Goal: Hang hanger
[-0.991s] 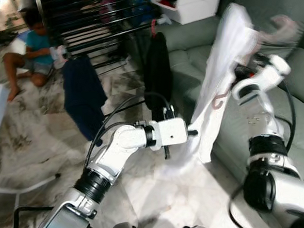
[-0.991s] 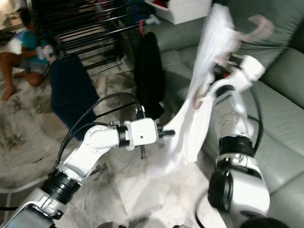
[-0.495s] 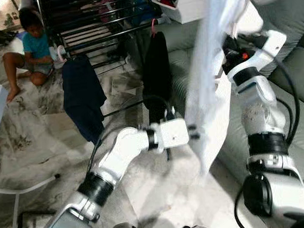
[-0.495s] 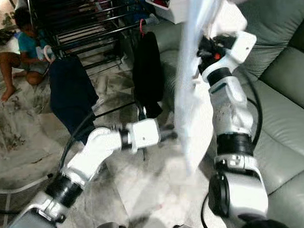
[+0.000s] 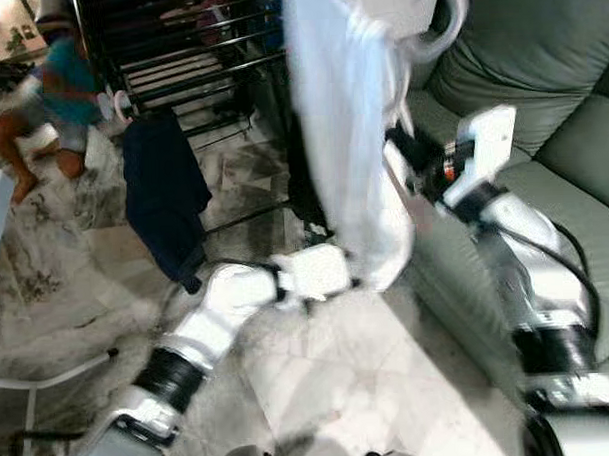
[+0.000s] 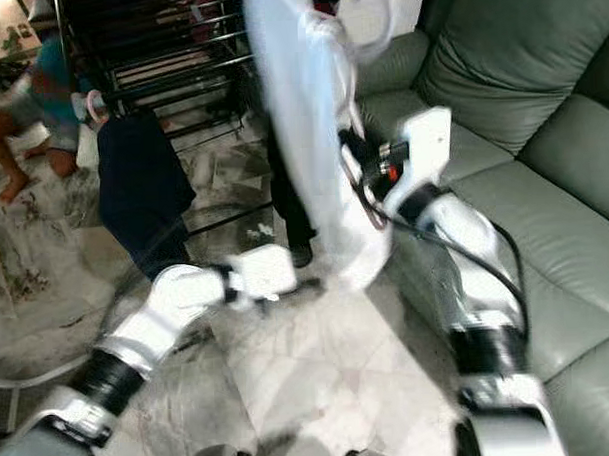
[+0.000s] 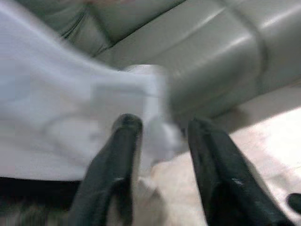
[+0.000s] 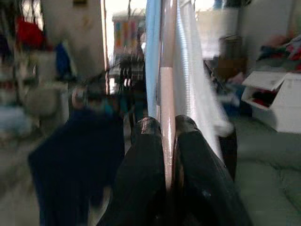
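Right gripper fingers clamp the pink hanger; left gripper gapes empty by the shirt hem, which could slide off mid-swing.

white garment held up by right arm, black drying rack, grey sofa

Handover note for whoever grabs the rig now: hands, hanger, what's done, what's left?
Right hand: shut on the pink hanger, raised, white garment hanging from it.
Left hand: open, low at the white garment's bottom edge, sofa behind.
Drying rack stands ahead, with a navy garment and a black garment on it.
Done: hanger picked up with garment on.
Left: hook it on a rack bar, release.
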Robot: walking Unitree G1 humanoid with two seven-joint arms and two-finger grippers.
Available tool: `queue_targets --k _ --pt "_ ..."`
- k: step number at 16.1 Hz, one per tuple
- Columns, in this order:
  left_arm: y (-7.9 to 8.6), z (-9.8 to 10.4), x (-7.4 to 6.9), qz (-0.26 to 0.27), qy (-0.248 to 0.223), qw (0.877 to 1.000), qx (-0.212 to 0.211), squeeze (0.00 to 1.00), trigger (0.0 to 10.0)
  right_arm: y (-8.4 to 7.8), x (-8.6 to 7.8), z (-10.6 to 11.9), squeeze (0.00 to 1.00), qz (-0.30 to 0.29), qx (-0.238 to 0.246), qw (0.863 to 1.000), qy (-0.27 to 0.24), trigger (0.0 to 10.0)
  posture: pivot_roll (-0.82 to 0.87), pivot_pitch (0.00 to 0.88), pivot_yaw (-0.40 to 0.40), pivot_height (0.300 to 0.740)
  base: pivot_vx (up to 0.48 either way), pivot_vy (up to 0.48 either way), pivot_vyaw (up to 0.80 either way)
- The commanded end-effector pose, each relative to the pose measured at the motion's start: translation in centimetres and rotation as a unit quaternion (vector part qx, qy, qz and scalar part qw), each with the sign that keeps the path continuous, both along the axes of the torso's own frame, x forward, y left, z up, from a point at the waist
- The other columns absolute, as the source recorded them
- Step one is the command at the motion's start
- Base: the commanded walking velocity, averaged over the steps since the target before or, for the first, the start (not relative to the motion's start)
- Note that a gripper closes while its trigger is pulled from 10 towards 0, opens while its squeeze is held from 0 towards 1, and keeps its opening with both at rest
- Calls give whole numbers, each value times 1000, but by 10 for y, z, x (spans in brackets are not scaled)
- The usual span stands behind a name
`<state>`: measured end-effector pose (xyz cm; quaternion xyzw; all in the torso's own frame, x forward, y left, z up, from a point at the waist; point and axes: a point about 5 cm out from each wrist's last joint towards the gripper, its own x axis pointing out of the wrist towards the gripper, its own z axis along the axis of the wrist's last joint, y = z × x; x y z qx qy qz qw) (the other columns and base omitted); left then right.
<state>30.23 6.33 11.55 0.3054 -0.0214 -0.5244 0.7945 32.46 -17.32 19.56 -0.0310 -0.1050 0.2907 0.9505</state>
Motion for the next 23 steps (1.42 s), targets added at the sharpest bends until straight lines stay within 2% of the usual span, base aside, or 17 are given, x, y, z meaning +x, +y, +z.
queue_targets --k 1,4,6,22,23 --pt "24 5 9 49 -21 999 -6 1000 10000 0 -12 -1 0 42 -46 998 -14 10000 -18 0 16 740 0 0 0" --pt "61 17 15 76 -65 995 5 1000 10000 -29 -32 -31 0 43 -113 992 35 10000 -14 0 19 740 0 0 0" --pt "68 20 15 76 -83 994 10 1000 10000 -34 -39 -38 0 59 -135 988 54 10000 -10 0 25 740 0 0 0" --pt "68 20 15 76 -83 994 10 1000 10000 -34 -39 -38 0 59 -135 988 54 10000 -10 0 25 740 0 0 0" --pt "76 30 34 90 -149 984 42 1000 10000 -20 -47 -59 0 125 -187 970 90 10000 -15 0 43 740 0 0 0"
